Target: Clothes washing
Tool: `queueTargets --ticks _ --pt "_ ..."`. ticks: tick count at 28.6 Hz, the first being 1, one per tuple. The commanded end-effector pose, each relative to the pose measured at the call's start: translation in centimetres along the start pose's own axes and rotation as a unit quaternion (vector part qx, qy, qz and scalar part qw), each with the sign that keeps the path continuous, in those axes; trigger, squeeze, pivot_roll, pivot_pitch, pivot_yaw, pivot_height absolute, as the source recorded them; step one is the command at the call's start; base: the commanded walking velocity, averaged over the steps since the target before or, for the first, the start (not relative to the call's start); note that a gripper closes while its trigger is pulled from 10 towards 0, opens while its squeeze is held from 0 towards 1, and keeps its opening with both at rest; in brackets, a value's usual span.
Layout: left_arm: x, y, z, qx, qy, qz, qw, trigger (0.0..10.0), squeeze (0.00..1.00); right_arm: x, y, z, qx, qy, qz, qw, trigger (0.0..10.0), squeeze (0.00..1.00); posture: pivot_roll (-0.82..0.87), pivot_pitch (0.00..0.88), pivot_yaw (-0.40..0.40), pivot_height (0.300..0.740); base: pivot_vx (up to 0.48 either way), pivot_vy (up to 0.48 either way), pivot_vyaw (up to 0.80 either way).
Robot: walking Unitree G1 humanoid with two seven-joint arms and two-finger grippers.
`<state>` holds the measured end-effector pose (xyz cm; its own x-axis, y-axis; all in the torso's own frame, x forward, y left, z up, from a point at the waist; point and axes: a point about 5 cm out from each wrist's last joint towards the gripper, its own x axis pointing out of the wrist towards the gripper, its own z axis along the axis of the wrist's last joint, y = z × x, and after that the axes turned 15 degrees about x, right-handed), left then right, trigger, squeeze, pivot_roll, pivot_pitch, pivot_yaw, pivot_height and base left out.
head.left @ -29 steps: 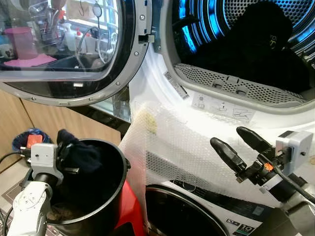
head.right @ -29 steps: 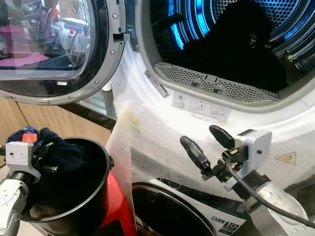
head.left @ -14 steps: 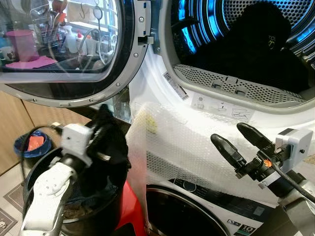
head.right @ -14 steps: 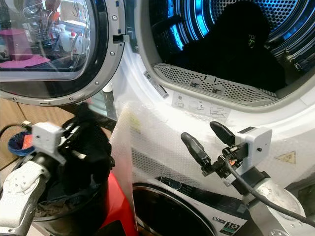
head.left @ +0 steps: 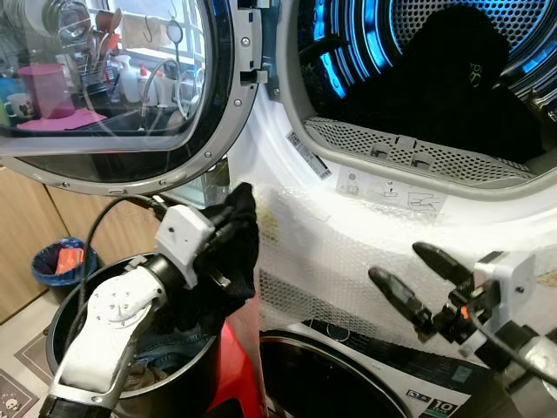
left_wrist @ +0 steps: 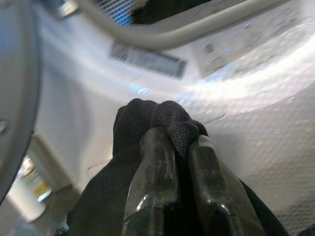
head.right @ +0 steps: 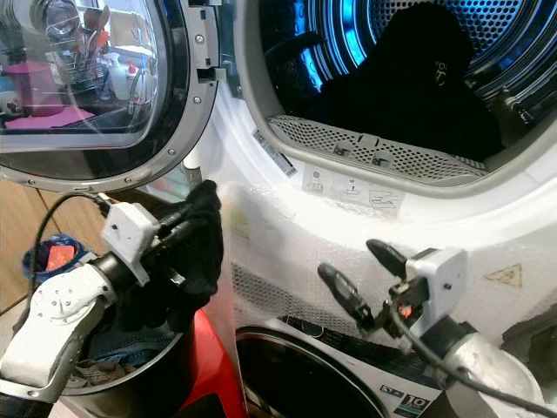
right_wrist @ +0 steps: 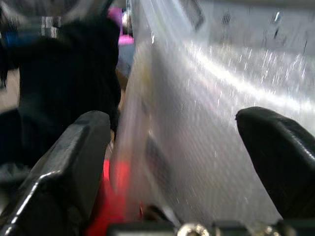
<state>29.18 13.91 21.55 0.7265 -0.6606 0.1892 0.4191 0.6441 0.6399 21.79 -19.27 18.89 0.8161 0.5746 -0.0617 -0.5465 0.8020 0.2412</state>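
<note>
Two grippers on show, and going left to right: over at the far left a blue bin (head.left: 59,264) sits on the floor beside the wooden cabinet; next along, the black bucket (head.left: 61,318) stands on a red stool with more laundry down inside it; above its rim the left gripper (head.left: 228,228) is pinching a black garment (head.left: 231,266), fingers (left_wrist: 157,187) pressed together on a fold of the fabric, the rest of the cloth hanging below the gripper and over the bucket; the garment is up just beside the bubble wrap (head.left: 348,252) taped across the white machine front, below the open round glass door (head.left: 113,87); further right, the drum (head.left: 435,78) glows blue, with a dark heap of clothes (head.left: 452,87) lying inside it; lower right, the right gripper (head.left: 418,283) hovers in front of the bubble wrap, fingers spread wide, gripping nothing.
</note>
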Motion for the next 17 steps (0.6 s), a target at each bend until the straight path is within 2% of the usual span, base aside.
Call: queueTargets --ticks 1,5,11,12,13,17 --pt "1.0 0.2 1.7 0.016 -0.037 -0.020 0.999 10.0 0.00 -0.2 0.5 -0.2 -0.015 0.014 0.014 1.000 10.0 0.00 -0.13 0.000 -0.006 0.740 0.000 0.000 0.00" --pt "1.7 0.1 2.6 0.008 -0.057 -0.048 0.997 10.0 0.00 -0.8 1.0 -1.2 -0.010 0.044 0.029 0.999 10.0 0.00 -0.14 0.000 0.007 0.740 0.000 0.000 0.00" --pt "1.9 0.1 2.9 0.006 -0.062 -0.055 0.997 10.0 0.00 -0.9 1.1 -1.4 -0.010 0.049 0.033 0.998 10.0 0.00 -0.14 0.000 0.009 0.740 0.000 0.000 0.00" --pt "2.9 -0.5 4.6 -0.012 -0.105 -0.086 0.991 10.0 0.00 -1.3 1.9 -2.2 0.001 0.073 0.056 0.996 10.0 0.00 -0.15 0.000 0.024 0.740 0.000 0.000 0.00" --pt "3.2 -0.7 5.1 -0.018 -0.119 -0.096 0.988 10.0 0.00 -1.5 2.2 -2.5 0.004 0.080 0.062 0.995 10.0 0.00 -0.15 0.000 0.025 0.740 0.000 0.000 0.00" --pt "3.9 -0.8 6.2 -0.015 -0.140 -0.106 0.984 10.0 0.00 -1.5 2.4 -2.8 0.011 0.090 0.070 0.993 10.0 0.00 -0.15 0.000 0.029 0.740 0.000 0.000 0.00"
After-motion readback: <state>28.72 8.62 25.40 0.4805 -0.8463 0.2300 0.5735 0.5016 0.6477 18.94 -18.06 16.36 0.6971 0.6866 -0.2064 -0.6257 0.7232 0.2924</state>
